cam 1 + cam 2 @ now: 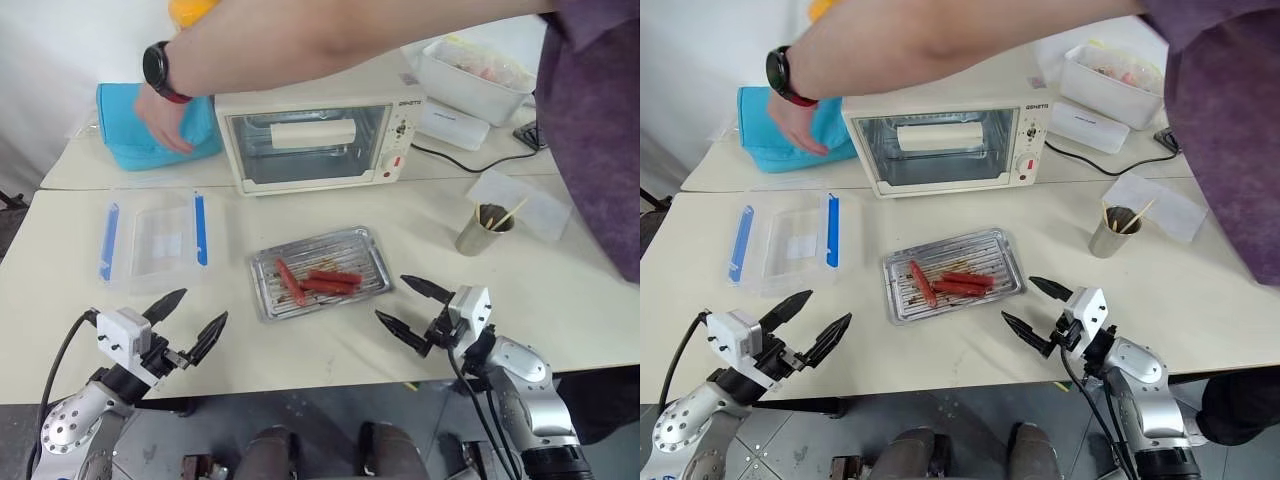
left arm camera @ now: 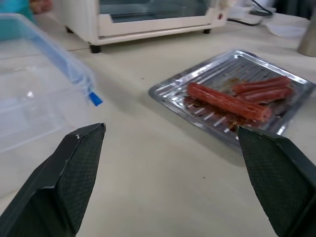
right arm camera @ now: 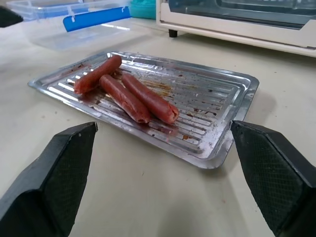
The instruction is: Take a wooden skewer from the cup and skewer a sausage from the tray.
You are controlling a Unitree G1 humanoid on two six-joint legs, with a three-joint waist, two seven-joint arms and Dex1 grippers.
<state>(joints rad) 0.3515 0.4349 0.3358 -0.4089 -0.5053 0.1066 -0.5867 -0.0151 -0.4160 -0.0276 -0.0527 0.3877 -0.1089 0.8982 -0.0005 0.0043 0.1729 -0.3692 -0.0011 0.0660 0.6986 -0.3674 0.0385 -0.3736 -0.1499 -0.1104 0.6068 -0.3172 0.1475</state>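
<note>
— Nearest to us, what do you see?
— Left hand point(image 1: 188, 319) at the near edge of the surface point(image 1: 420, 250), fingers spread wide, nothing between them. It hangs just in front of a clear box point(image 1: 150, 240) with blue clips.
— And moving right?
— Tray point(image 1: 368, 243) lies in the middle of the surface, flat, ribbed and grease-stained. Three sausages point(image 1: 318, 281) rest in it: one slanted on the left, two side by side touching each other further right.
— What's behind it?
— A white toaster oven point(image 1: 318, 140), door shut. To its left a blue bag point(image 1: 140, 135), and a person's hand point(image 1: 160, 120) with a black watch reaches across onto the bag.
— Then the other robot hand?
— Right hand point(image 1: 402, 304) sits just right of the tray's near corner, pointing toward it, fingers wide apart and empty.
— Where's the cup?
— Cup point(image 1: 478, 233) stands upright on the right, beyond the right hand and well apart from the tray, with skewers point(image 1: 506, 214) sticking out of it. A white tub point(image 1: 470, 75) sits at the back right.
</note>
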